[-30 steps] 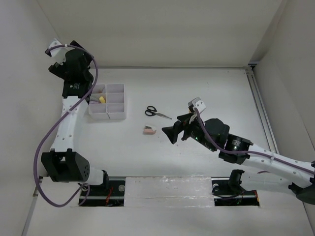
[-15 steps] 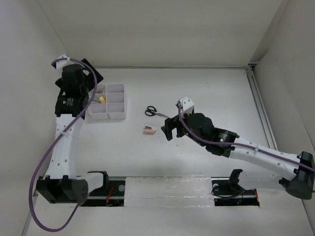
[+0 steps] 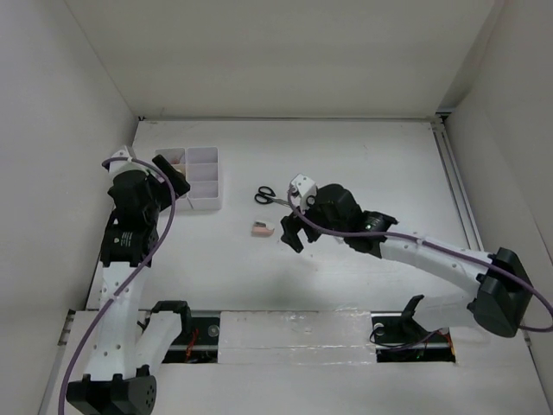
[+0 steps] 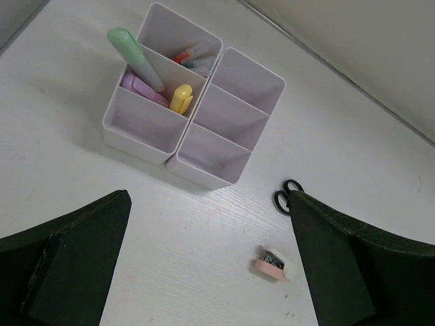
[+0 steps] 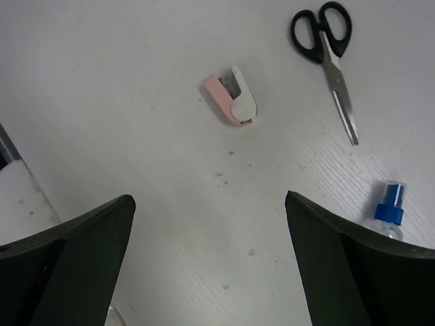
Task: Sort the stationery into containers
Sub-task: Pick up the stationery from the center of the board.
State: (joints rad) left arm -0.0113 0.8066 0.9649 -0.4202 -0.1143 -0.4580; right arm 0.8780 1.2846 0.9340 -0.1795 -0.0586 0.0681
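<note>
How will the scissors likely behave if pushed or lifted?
The scissors lie flat, blades closed, so a push would probably slide or spin them, not roll. Thin against the table, they may be awkward to pinch, and the blades could swing open.

The left arm (image 3: 117,285) stands up from its base along the left side, white link leaning to a black wrist. The left tool (image 3: 171,168) points up and rightward, its 2 fingers (image 4: 68,265) spread wide with nothing between them. The right arm (image 3: 432,255) stretches low and leftward. The right tool (image 3: 289,232) faces obliquely down, strongly tilted, its 2 fingers (image 5: 75,265) likewise wide apart and empty.
</note>
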